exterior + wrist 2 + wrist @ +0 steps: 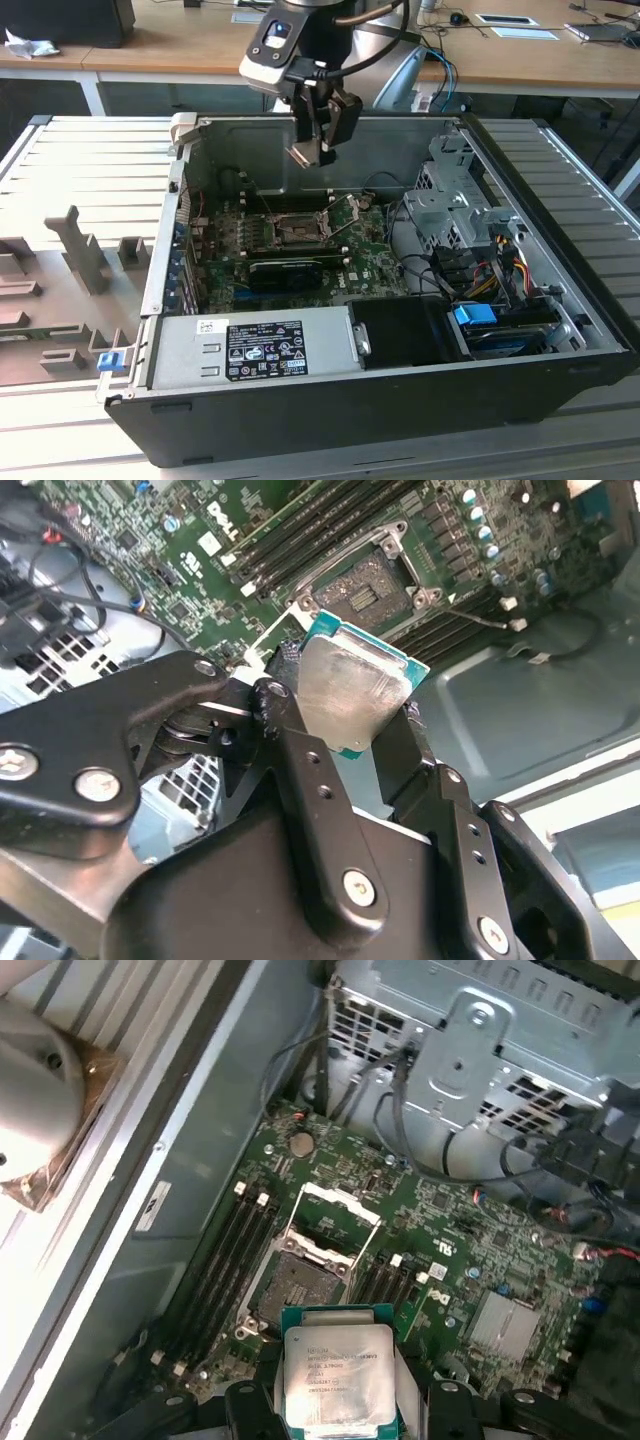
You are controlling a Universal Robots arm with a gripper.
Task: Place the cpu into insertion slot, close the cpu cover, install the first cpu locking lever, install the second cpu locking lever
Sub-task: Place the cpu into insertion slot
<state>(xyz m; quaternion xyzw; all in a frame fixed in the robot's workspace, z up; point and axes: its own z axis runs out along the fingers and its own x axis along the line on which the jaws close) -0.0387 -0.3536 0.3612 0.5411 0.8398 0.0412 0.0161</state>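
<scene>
Overall, a black sheet-metal computer case (300, 400) sits open on a ribbed grey table (90, 160), its green motherboard (375, 250) below the pincer (318, 135). The pincer pinches the cpu (338, 1375) by opposite edges; it is a thin square, its flat silver top facing the wrist. The dark-centred insertion slot (293, 1285) lies beneath, well apart, with the cpu cover (340, 1205) raised.

Robotics lab or test workshop, robot arm (320, 30) over an opened computer case (350, 420), ribbed metal tabletop (90, 150), grey part fixtures (85, 255) alongside, wooden desks (180, 45) behind.
</scene>
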